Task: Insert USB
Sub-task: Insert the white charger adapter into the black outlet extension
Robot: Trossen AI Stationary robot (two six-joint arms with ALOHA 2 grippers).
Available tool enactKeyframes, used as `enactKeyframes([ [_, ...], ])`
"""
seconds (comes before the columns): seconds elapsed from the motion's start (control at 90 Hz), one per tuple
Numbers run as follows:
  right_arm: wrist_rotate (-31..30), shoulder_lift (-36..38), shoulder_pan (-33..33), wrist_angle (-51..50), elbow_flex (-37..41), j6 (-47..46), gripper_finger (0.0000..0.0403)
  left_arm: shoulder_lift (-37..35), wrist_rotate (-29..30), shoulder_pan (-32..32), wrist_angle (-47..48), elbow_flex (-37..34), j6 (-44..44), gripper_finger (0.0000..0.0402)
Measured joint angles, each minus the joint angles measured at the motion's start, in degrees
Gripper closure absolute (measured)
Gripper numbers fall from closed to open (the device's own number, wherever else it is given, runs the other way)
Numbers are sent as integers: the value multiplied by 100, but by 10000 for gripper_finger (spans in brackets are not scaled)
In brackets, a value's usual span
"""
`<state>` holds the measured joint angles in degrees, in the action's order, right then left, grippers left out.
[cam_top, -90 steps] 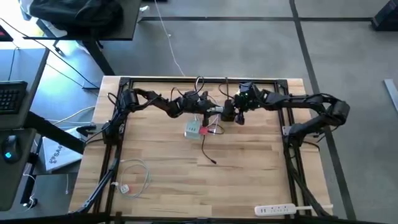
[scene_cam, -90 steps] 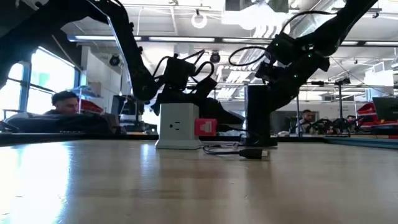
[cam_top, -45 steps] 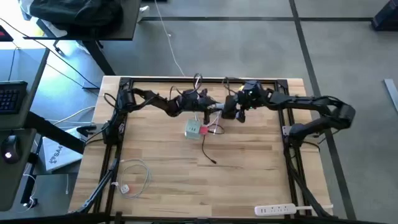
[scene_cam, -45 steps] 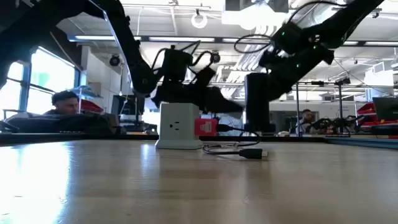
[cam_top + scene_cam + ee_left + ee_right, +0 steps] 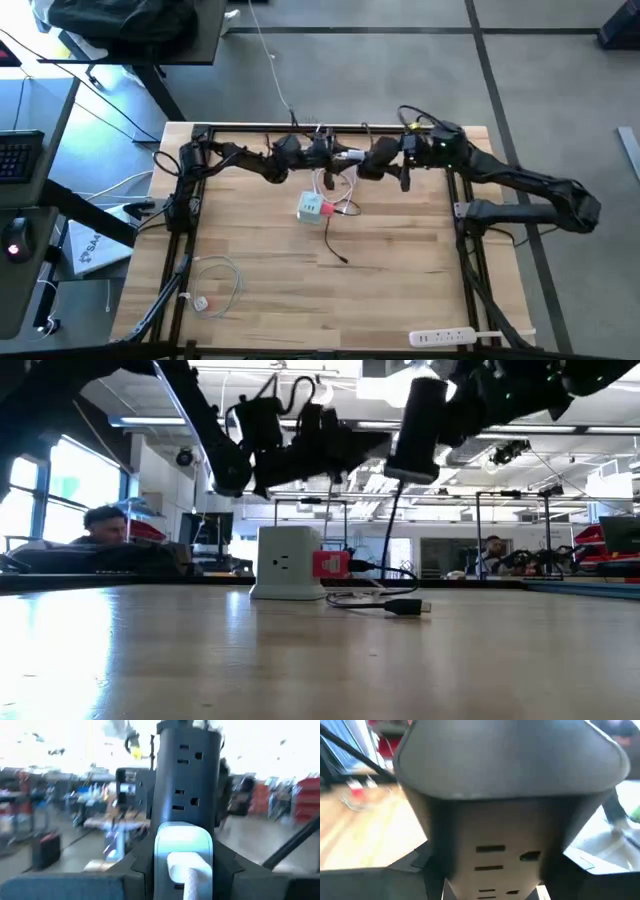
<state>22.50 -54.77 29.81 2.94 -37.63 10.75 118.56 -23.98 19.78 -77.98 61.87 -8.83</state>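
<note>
L gripper (image 5: 345, 157) clamps a white plug (image 5: 182, 852); R gripper (image 5: 372, 163), raised beside it, clamps a dark outlet tower (image 5: 417, 428). Small red-pink USB plug (image 5: 325, 210) sits below both, against white charger cube (image 5: 309, 207), w/ thin black cable (image 5: 333, 245)

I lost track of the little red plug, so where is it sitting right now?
In the high view the red plug sits near the table's middle, against the right side of the white charger cube; both grippers are raised behind it, toward the far edge.
</note>
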Motion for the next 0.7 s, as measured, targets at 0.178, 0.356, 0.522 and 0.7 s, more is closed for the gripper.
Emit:
enactKeyframes([
  [0.178, -64, -37, -324, 44, 0, -91, 178, 0, -232, -128, 110, 80, -63, 309],
  [0.356, -92, -28, -500, 149, 0, -176, 178, 0, -273, -211, 178, 72, 275, 309],
  [0.522, -193, 168, -508, 193, 0, -148, 178, 0, -194, -207, 88, 90, 295, 309],
  [0.7, -259, 409, -508, 123, 7, -146, 178, 2, -130, -200, 39, 114, 289, 309],
])
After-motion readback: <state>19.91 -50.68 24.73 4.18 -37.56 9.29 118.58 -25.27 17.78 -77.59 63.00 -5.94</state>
